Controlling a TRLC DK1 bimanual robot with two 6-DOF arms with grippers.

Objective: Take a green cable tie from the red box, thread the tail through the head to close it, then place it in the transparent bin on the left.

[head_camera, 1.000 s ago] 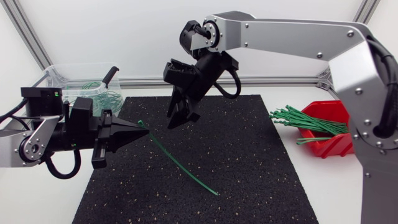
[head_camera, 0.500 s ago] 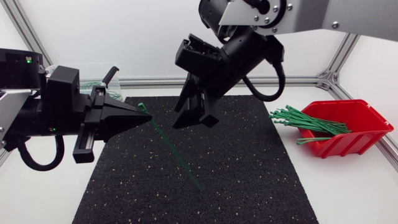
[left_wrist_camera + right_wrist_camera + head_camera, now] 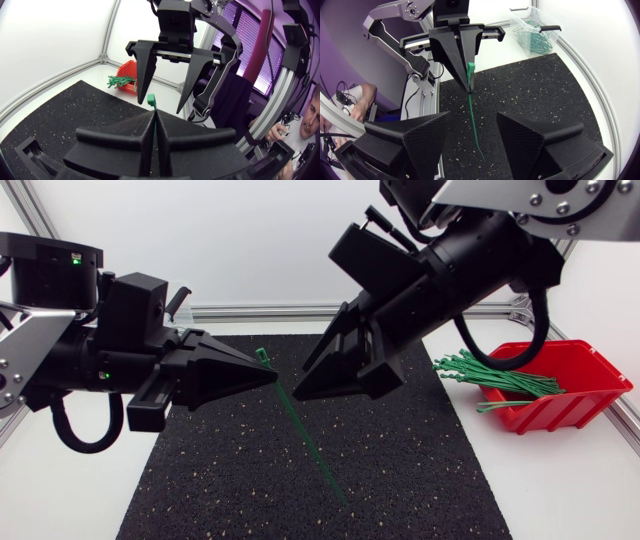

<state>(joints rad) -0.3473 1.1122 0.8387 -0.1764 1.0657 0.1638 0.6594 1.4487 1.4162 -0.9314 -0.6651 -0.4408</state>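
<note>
The light is bright and even. It may come from above, since the shadows are very soft. The white table (image 3: 570,480) glows, with a pale shine along its edges. The black mat (image 3: 400,460) stays dark. The left gripper (image 3: 272,377) and right gripper (image 3: 335,394) are so black that little shows on them. The green cable tie (image 3: 305,438) stands out well.

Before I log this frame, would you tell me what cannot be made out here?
Head view: transparent bin mostly hidden behind the left arm.
Left wrist view: cable tie tail hidden behind the left pincer.
Head view: ties in the red box too small and overlapped to count.
</note>
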